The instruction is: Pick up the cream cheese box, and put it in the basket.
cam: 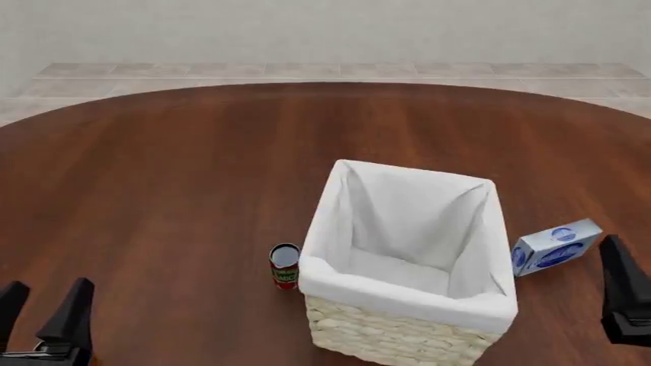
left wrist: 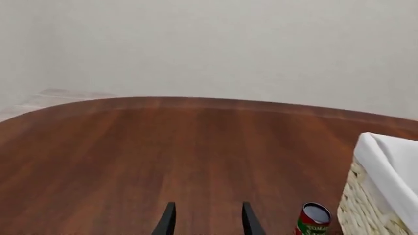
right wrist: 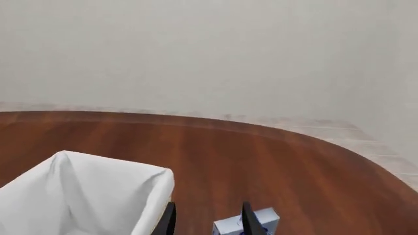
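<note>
The cream cheese box (cam: 554, 248), pale blue-white with dark blue ovals, lies on the table just right of the basket (cam: 407, 303). The basket is a cream wicker one with a white liner, near the table's front centre. At the front right edge is my right gripper (cam: 623, 290), a little nearer than the box. The right wrist view shows this gripper (right wrist: 207, 223) open, with the box (right wrist: 269, 220) just beyond one fingertip and the basket (right wrist: 85, 196) to the side. My left gripper (cam: 41, 313) stands open and holds nothing at the front left, seen too in its wrist view (left wrist: 207, 223).
A small red-labelled can (cam: 285, 265) stands upright against the basket's left side, also in the left wrist view (left wrist: 313, 220) beside the basket (left wrist: 385, 186). The round wooden table (cam: 152, 168) stretches far back and left. A pale wall rises beyond it.
</note>
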You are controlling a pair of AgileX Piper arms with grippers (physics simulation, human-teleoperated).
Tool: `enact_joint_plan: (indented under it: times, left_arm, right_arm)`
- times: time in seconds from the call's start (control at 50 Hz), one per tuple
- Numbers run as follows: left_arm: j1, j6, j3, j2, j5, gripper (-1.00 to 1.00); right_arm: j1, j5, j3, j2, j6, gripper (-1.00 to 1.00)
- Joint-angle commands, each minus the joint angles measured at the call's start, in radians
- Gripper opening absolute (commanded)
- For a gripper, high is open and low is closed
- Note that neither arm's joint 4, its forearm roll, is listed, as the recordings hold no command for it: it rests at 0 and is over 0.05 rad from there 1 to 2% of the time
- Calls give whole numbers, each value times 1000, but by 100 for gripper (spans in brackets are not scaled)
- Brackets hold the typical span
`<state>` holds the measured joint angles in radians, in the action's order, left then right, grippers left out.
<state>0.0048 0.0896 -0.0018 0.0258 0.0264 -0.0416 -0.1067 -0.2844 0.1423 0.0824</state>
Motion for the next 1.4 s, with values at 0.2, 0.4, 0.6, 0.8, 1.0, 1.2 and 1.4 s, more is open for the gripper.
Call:
enact_joint_plan:
  times: [0.2, 0.4, 0.6, 0.8, 1.0, 1.2, 1.4]
  left_arm:
    - [-42, -10, -24, 8, -39, 100]
    - [-56, 5, -31, 26, -56, 100]
    - [-105, 11, -66, -1, -114, 100]
    - [-188, -3, -81, -12, -152, 100]
    - [-205, -37, -142, -24, -192, 100]
    - [-195, -29, -152, -24, -199, 100]
    - [-200, -44, -148, -24, -197, 100]
  right_arm:
    - [-115, -180, -325, 266, -32, 100]
    - [-158, -362, -490, 440, 9, 100]
    - [-201, -601, -610, 600, -191, 100]
    - [-146, -776, -600, 670, -280, 100]
    - [-297, -820, -654, 795, -268, 100]
    - [-304, -819, -646, 834, -247, 100]
    - [-321, -782, -650, 884, -255, 100]
